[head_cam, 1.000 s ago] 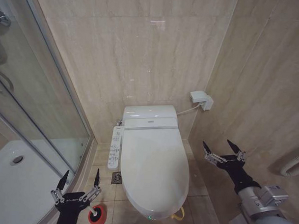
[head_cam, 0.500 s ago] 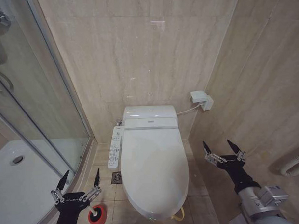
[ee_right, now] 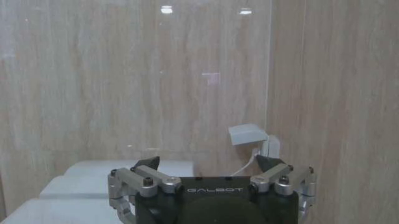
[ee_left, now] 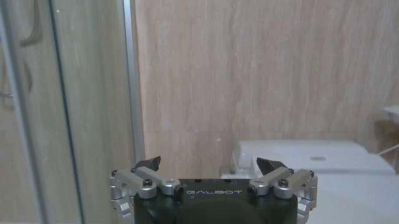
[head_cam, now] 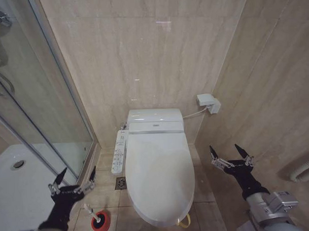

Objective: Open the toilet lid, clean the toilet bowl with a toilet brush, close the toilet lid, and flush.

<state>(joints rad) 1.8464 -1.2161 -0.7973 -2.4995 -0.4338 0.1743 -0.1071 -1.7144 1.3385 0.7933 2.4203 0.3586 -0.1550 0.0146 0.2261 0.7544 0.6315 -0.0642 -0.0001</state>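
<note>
Your toilet lid (head_cam: 159, 171) lies shut over the toilet bowl (head_cam: 148, 216), against the back wall between the glass shower door (head_cam: 37, 99) and the tiled side wall. Your left pincer (head_cam: 73, 181) hangs with fingers spread wide and empty, above the toilet brush (head_cam: 92, 211), which stands in its red holder (head_cam: 101, 222) on the floor. Your right pincer (head_cam: 230, 154) hangs spread and empty too, just right of the lid.

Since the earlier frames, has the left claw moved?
Yes. The left claw has shifted level towards the shower glass, off the red holder it hung over; the toilet lid stays put.
</note>
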